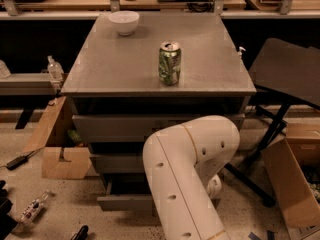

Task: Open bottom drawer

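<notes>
The grey cabinet (125, 59) has three drawers. The bottom drawer (122, 202) is the lowest, and its flat front stands a little forward of the cabinet with a dark gap above it. Its knob and right half are hidden behind my white arm (185, 174), which bends across the drawer fronts. My gripper is hidden behind the arm, somewhere low in front of the cabinet's right side. The middle drawer (115, 163) and the top drawer (110, 128) sit flush.
A green can (170, 63) and a white bowl (124, 22) stand on the cabinet top. A cardboard box (62, 161) lies left of the cabinet and another (290, 184) at right. A black folding stand (287, 71) is close on the right. Small items litter the floor at left.
</notes>
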`<state>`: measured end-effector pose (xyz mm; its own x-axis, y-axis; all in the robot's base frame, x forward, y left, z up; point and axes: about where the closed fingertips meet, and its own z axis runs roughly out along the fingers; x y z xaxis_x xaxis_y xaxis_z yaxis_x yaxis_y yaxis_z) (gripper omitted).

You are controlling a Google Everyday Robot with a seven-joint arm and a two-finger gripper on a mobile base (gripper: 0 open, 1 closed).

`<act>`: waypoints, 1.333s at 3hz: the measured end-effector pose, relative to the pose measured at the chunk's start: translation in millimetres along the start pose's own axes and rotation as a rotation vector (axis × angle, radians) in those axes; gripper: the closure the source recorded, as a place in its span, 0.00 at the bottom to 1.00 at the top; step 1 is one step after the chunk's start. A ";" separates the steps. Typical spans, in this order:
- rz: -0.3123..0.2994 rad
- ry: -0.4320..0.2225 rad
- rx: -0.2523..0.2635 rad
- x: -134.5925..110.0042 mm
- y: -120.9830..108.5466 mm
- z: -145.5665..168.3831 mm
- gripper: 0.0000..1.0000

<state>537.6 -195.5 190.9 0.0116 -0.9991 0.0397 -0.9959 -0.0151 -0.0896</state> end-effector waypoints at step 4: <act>0.011 0.002 -0.022 2.5 11.2 -1.3 1.00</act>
<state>526.3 -198.2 191.3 0.0008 -0.9992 0.0412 -0.9976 -0.0036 -0.0685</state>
